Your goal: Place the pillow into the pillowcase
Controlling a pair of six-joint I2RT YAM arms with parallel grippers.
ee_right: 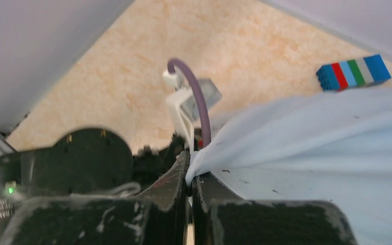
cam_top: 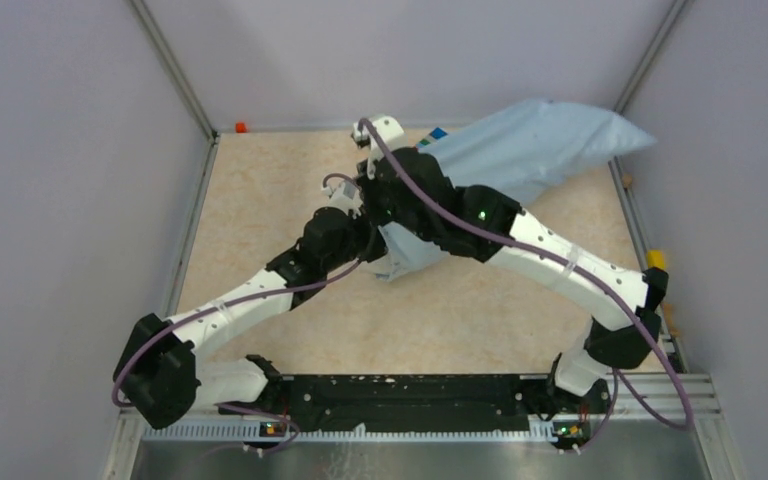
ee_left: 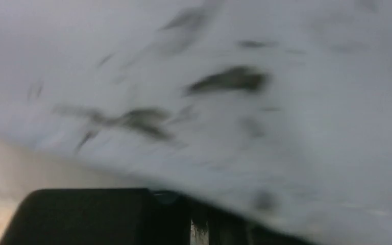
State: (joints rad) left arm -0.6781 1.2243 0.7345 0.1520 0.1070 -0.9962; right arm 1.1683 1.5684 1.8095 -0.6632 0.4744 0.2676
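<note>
Soft even light, left wrist view motion-blurred

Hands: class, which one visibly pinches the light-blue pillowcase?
The right hand: its jaws are shut on a bunched edge of the pillowcase. The left hand has a wrist view too blurred to show any grip.

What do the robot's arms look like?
Both arms, the left arm and the right arm, have white tube-like sections joined by chunky black joints. A purple cable loops along each one. A tiny green light glows on the right arm. The right gripper has black fingers scuffed with whitish marks.
</note>
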